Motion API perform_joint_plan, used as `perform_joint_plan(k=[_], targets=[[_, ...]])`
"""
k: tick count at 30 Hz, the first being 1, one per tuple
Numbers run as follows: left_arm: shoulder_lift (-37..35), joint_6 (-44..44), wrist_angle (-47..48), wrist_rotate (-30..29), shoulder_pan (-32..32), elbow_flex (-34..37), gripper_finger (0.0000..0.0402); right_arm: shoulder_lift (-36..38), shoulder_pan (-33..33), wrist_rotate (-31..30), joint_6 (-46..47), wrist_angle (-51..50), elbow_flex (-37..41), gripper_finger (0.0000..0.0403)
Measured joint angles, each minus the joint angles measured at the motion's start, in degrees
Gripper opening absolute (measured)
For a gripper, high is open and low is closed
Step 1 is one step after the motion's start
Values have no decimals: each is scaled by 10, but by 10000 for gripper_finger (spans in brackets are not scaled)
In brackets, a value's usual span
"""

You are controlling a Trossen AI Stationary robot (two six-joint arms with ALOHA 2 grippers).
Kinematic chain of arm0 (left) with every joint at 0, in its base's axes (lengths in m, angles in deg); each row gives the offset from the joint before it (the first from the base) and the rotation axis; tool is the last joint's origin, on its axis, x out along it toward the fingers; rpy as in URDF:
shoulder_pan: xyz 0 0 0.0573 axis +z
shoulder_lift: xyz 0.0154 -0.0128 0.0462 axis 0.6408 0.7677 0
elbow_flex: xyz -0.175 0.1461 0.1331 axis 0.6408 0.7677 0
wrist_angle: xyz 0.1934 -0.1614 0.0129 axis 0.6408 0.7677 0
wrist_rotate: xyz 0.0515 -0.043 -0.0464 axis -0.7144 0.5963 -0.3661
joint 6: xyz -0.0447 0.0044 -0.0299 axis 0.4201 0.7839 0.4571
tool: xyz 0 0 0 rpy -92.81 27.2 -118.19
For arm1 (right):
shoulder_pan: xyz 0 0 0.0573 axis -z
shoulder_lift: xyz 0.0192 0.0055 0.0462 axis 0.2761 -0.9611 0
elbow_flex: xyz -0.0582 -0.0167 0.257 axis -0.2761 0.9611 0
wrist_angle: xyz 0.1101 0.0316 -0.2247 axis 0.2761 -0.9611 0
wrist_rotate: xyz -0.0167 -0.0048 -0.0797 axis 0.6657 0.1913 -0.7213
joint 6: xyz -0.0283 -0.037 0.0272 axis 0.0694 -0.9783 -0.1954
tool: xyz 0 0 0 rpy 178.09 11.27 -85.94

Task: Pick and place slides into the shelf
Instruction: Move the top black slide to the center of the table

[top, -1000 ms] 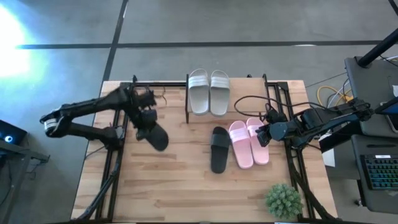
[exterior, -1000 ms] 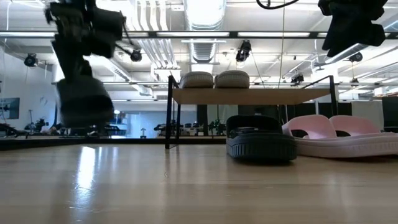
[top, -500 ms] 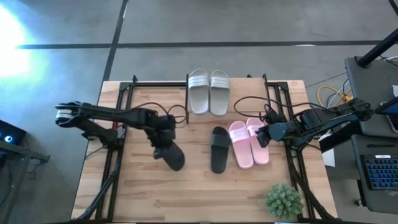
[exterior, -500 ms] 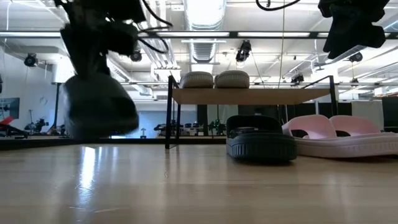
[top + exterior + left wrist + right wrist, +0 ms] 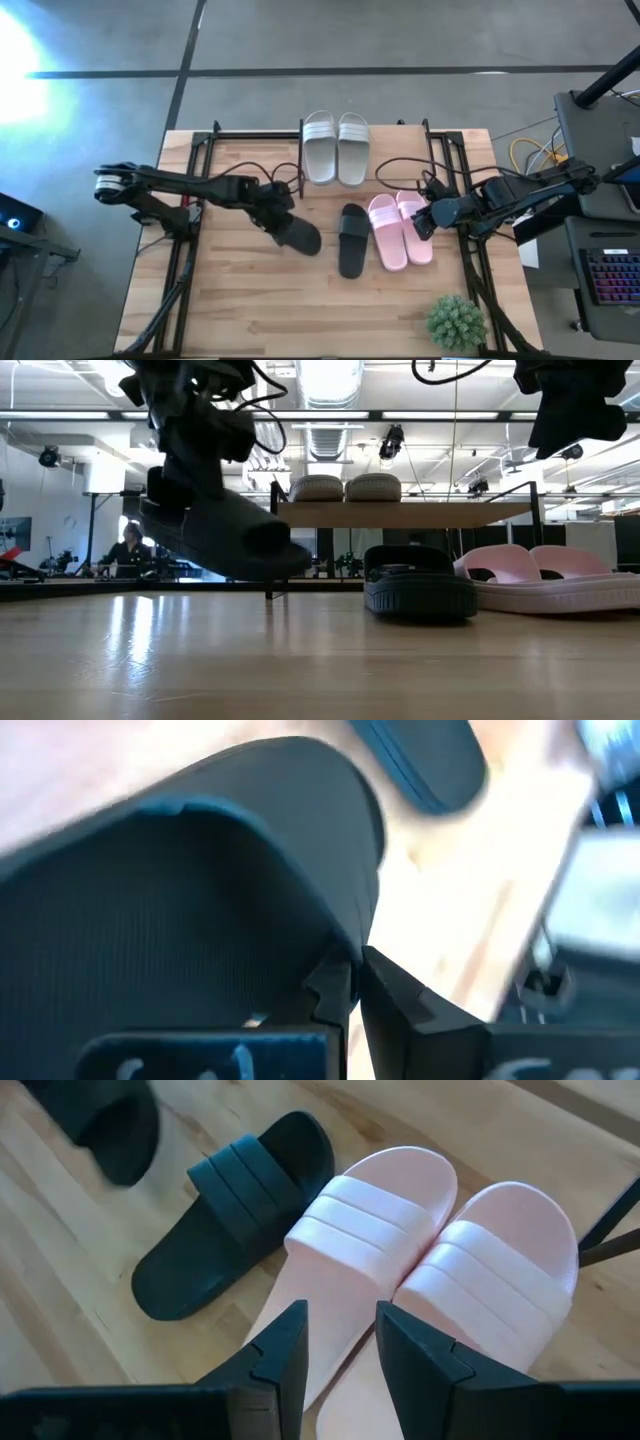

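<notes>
Two of six slides are on the shelf (image 5: 430, 150) so far: pale grey pair (image 5: 336, 147), side by side at approx 12 o'clock from table centre, toes pointing away from the robot. In low view they sit on top of the wooden board.

Left gripper (image 5: 278, 212) at approx 9 o'clock from table centre, carrying a black slide (image 5: 298, 236) by its strap; left wrist view shows fingers pinched tight on the strap edge, almost no gap. Slide hangs tilted, clear of the tabletop (low view confirms air under it). It's just beside the 2nd black slide (image 5: 352, 239), at that slide's 9 o'clock, not touching.

2nd black slide lies flat on table, near centre. Pink pair (image 5: 400, 229) flat on table at its 3 o'clock, the two pink ones touching each other; nearer pink one just beside the black.

Right gripper (image 5: 424, 220) hovers above the pink pair, at pair's 3 o'clock edge. Fingers parted a little, nothing between them (right wrist view). Waiting, by the look of it.

Progress est.: 1/3 done. Left: carried black slide needs to go to shelf at 12 o'clock, then other black, then both pink. Shelf is approx 4 slides wide, grey pair takes approx half of top board, so next ones can go beside it; can't tell where the rest go.
</notes>
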Motion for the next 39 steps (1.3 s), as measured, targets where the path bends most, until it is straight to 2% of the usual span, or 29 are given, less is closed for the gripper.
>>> perform_joint_plan(k=[6,13,17,24,30,35,39], targets=[[-18,147,-60,-104,-6,33,0,0,0,1,1,1,15,111],[-62,318,-221,-192,-26,112,0,0,0,2,5,2,23,111],[-86,408,-241,-235,-50,152,0,0,0,1,5,8,23,111],[-101,541,-336,-349,-114,202,0,0,0,-1,4,11,23,111],[-62,633,-356,-430,-161,214,0,0,0,-1,0,12,23,111],[-19,715,-383,-548,-194,212,0,0,0,0,3,12,23,111],[24,753,-457,-620,-204,209,0,0,0,2,4,12,23,111]])
